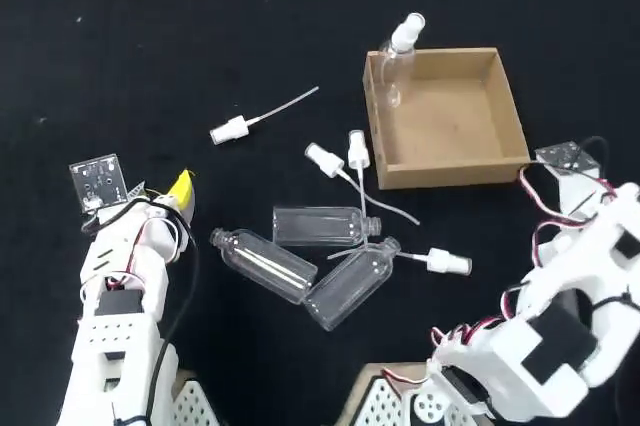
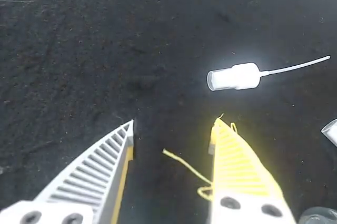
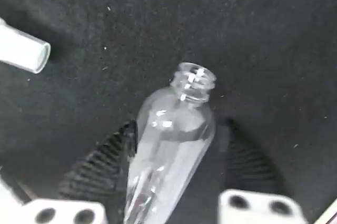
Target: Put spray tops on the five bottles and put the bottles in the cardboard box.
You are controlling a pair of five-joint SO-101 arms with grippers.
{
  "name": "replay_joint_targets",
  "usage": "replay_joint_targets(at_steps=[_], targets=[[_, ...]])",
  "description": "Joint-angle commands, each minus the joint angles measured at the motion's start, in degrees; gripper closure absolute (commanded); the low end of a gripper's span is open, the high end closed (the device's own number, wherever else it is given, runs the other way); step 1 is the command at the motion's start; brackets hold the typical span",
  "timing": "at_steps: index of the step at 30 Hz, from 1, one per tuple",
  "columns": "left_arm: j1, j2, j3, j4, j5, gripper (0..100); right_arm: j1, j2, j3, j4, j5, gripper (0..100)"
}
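Left gripper (image 2: 174, 129) spread open and empty near a loose spray top (image 2: 234, 77), right gripper (image 3: 179, 129) open around an uncapped clear bottle (image 3: 184, 103), capped bottle (image 1: 397, 64) in cardboard box (image 1: 445, 176) corner

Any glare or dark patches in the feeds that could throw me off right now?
Left wrist view: the spray top glares bright white, with a halo on the black table. Right wrist view: the bottle shows mainly by highlights at its neck, and the dark fingers beside it merge into the table. High view: evenly lit.
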Motion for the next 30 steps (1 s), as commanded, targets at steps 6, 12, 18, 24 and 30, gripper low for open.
replay_joint_targets(at_steps=[6,12,18,24,30], targets=[[0.1,-1.0,-2.2,-1.2,0.2,77,1.1,0.7,-14.7,14.9,-11.2,69.8],[0.0,-1.0,-2.2,-1.2,0.2,77,2.4,2.2,-12.9,16.3,-17.5,69.8],[0.1,-1.0,-2.2,-1.2,0.2,77,8.3,2.3,-12.7,11.3,-12.4,69.8],[0.1,-1.0,-2.2,-1.2,0.2,77,10.8,2.4,-11.1,10.6,-6.2,69.8],[0.1,-1.0,-2.2,-1.2,0.2,77,6.4,2.4,-4.8,10.5,-7.5,69.8]])
